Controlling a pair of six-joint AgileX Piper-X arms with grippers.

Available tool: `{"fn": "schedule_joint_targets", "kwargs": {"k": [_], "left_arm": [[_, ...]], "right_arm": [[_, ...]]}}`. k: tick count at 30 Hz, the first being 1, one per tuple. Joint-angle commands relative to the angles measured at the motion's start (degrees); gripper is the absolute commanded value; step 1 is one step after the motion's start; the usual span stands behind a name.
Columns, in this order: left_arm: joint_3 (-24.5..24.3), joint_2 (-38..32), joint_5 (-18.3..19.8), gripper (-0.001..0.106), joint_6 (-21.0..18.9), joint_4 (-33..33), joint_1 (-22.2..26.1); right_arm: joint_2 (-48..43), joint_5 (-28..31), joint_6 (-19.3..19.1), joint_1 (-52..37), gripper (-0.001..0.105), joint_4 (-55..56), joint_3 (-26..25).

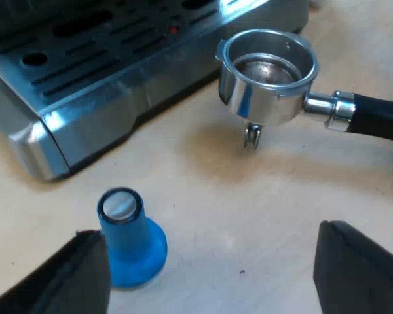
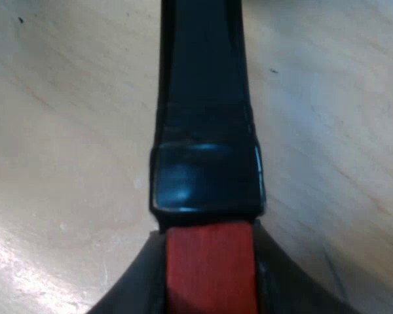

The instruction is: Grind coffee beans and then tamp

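Right gripper (image 2: 209,297) is clamped on the red end (image 2: 209,255) of the holder's dark handle (image 2: 203,98), one finger on each side, with wooden table (image 2: 65,131) underneath. Left gripper (image 1: 216,268) has its fingers wide apart and holds nothing. It hangs over the table with the blue tamper (image 1: 128,239) standing upright just beside one finger. Further out, the holder (image 1: 249,98) sits near the coffee machine's (image 1: 85,85) drip-tray corner, bowl up and handle pointing away from the machine. Can't tell whether its spout touches the table or hangs just above it. The basket (image 1: 268,69) looks like bare metal with no grounds that I can see, so my read is that we're at the start of the grind step, holder in hand but not filled. Next move for the right arm is to carry the holder up to the machine's grinder outlet, keep the bowl level and seat it squarely. The outlet isn't in sight from here, so alignment needs care. The left arm is well placed for the tamper afterwards: close on its neck, lift it straight up, and wait until the filled holder is set down steady before pressing.
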Motion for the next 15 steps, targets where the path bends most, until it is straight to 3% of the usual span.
{"fn": "schedule_joint_targets", "kwargs": {"k": [1, 15], "left_arm": [[-0.2, 0.4, -0.6, 0.066, 0.4, -0.8, -0.3], [-0.2, 0.4, -0.6, 0.066, 0.4, -0.8, -0.3]], "right_arm": [[1.8, 1.2, -0.7, 0.0, 0.0, -4.0, -0.5], [8.2, 1.2, -0.7, 0.0, 0.0, -8.4, -0.5]]}}
